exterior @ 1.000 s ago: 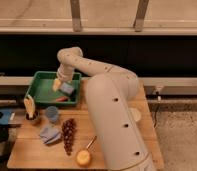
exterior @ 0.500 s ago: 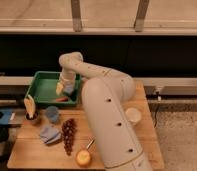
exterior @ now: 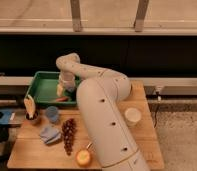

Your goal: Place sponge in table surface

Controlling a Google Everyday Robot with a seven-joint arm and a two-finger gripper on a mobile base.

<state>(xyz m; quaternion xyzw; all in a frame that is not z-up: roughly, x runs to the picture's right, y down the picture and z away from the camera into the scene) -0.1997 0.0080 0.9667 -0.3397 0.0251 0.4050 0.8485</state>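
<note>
My gripper [exterior: 63, 89] hangs at the end of the white arm, over the right part of the green tray [exterior: 39, 87] at the table's back left. A pale yellow shape sits right at the gripper's tip, just above the tray floor. I cannot tell whether it is part of the gripper, or something held or resting in the tray. A small orange item [exterior: 62, 99] lies in the tray just in front of it. The wooden table [exterior: 142, 135] lies in front of the tray.
On the table stand a brown cup with pale sticks [exterior: 31, 113], a blue cup [exterior: 52, 114], a blue cloth [exterior: 50, 134], dark grapes [exterior: 68, 135], an orange fruit [exterior: 83, 157] and a white bowl [exterior: 132, 116]. My arm's large white body crosses the table's middle.
The gripper has shifted slightly left and down over the tray, with the pale yellow shape at its tip moving along with it. The objects on the table have not moved.
</note>
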